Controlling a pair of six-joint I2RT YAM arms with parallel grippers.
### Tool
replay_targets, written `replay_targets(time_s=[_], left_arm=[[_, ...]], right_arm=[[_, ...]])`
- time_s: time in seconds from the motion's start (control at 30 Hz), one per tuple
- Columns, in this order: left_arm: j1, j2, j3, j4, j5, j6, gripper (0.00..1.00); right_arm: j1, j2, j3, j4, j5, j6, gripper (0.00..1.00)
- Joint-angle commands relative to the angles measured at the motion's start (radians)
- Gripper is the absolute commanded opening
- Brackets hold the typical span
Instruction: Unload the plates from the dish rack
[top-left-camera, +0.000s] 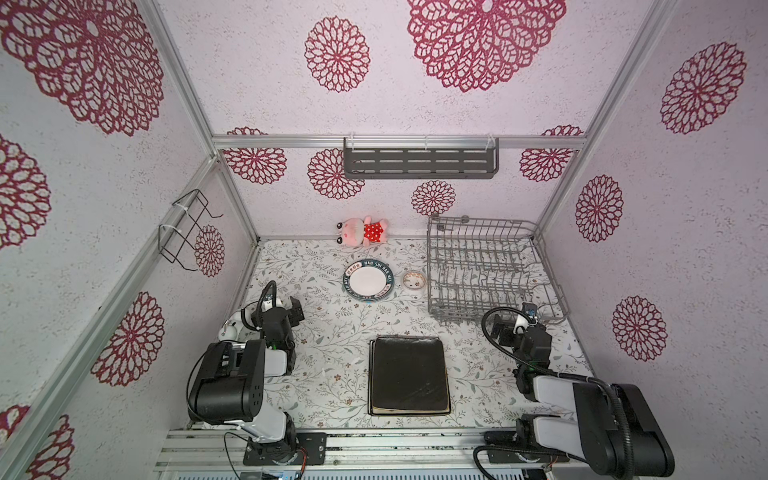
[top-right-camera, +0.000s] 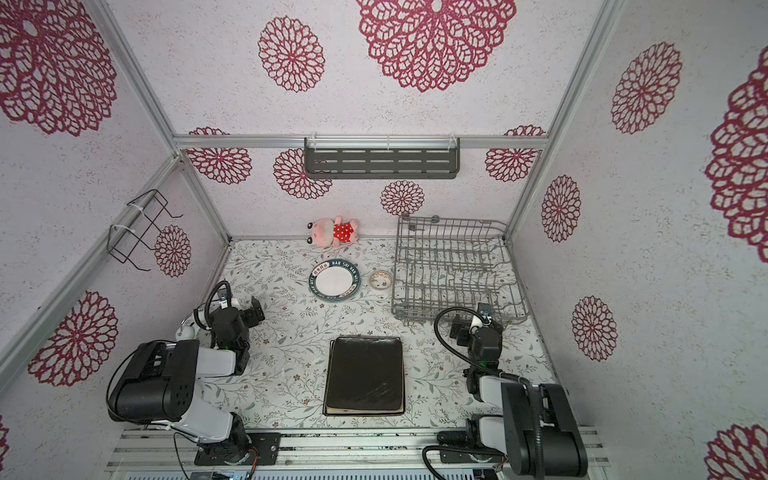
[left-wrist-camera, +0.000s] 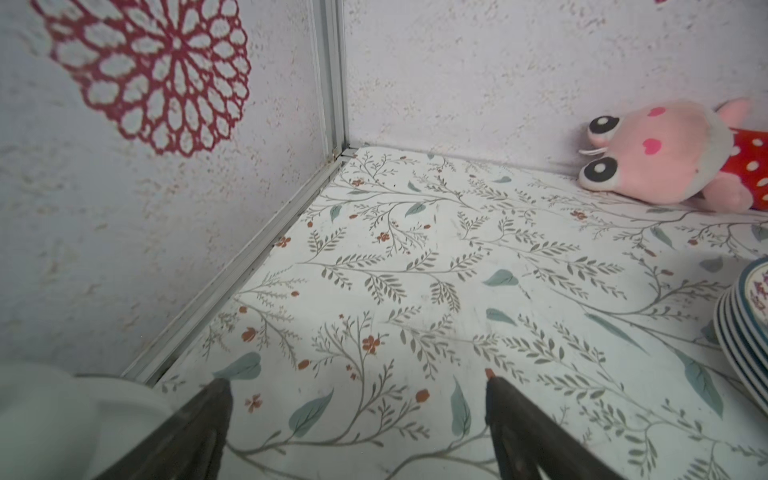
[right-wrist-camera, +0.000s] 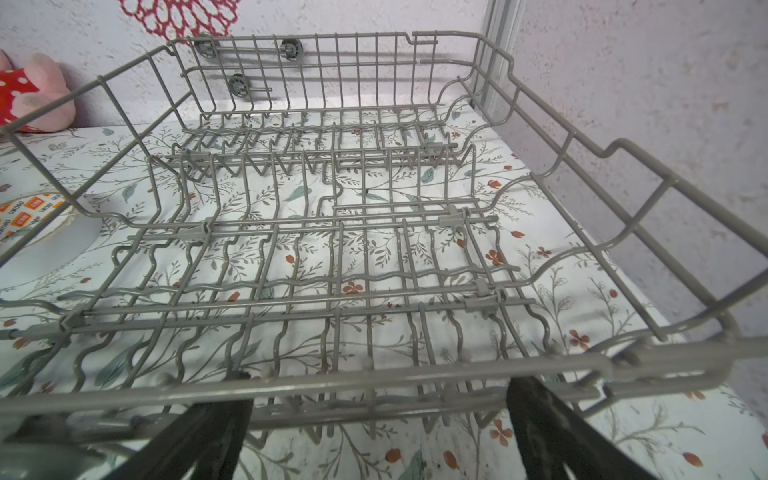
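Grey wire dish rack set on floral table, crockery outside it.
Round teal-rimmed plates are stacked left of the rack, with a small patterned bowl between stack and rack, just beside the rack's left side. Square plates, a black one on top, are piled off the rack's near-left corner, toward the robot; possibly several lie below, the edges being hard to read. Right gripper is held at the rack's near rail, fingers spread wide, nothing gripped. Left gripper is held well left of the rack over bare table, fingers wide too, beside a white mug.
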Motion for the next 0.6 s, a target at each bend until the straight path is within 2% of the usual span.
replay_targets(time_s=[0.0, 0.17, 0.23, 0.27, 0.3, 0.37, 0.57], left_arm=[[0.025, -0.016, 0.05, -0.026, 0.101, 0.003, 0.97], [0.027, -0.014, 0.051, -0.023, 0.136, 0.015, 0.98], [0.026, -0.014, 0.05, -0.021, 0.137, 0.015, 0.98], [0.027, -0.013, 0.051, -0.022, 0.137, 0.015, 0.97], [0.027, -0.013, 0.05, -0.019, 0.137, 0.016, 0.97], [0.028, -0.014, 0.051, -0.02, 0.138, 0.014, 0.97], [0.033, -0.015, 0.053, -0.026, 0.143, 0.01, 0.97]], right_arm=[[-0.006, 0.036, 0.043, 0.178, -0.027, -0.028, 0.99], [-0.006, 0.179, 0.047, 0.321, -0.028, -0.055, 0.99], [-0.005, 0.265, 0.057, 0.377, -0.061, -0.071, 0.99], [-0.005, 0.267, 0.07, 0.372, -0.071, -0.069, 0.99], [-0.006, 0.242, 0.101, 0.268, -0.064, -0.071, 0.99], [-0.009, 0.254, 0.127, 0.235, -0.06, -0.061, 0.99], [-0.011, 0.262, 0.121, 0.257, -0.069, -0.059, 0.99]])
